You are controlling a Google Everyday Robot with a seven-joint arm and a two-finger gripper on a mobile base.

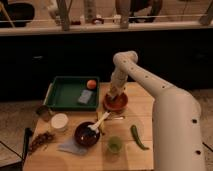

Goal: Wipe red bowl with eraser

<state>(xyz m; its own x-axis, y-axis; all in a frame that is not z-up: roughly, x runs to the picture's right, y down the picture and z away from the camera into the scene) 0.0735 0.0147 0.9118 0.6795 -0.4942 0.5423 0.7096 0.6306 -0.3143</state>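
On the left of the table (143, 102) lie a bunch of dark red grapes and a white round lid (59, 121); behind them sits the green tray (66, 95), holding a flat grey-blue pad (85, 96) and an orange ball (91, 84); towards the front, the dark bowl (86, 135) carries a white spoon (100, 121), and a green cup (115, 145) stands just beside it; none of these belongs to the job

Right of the tray is the red bowl (115, 103), upright on the table; the gripper (114, 93) hangs down into its mouth, at or just above the inside, with the arm (150, 92) arching off to the right; whether the gripper is clamped on anything I cannot tell, and the eraser cannot be made out apart from the gripper's pale tip; it lies nowhere else on the table, so it is likely held there

By my judgement the reach to the bowl is done and the gripper is at rest; how much of the inside is wiped cannot be read; rubbing and lifting clear remain; a green pepper (137, 137) lies at the front right
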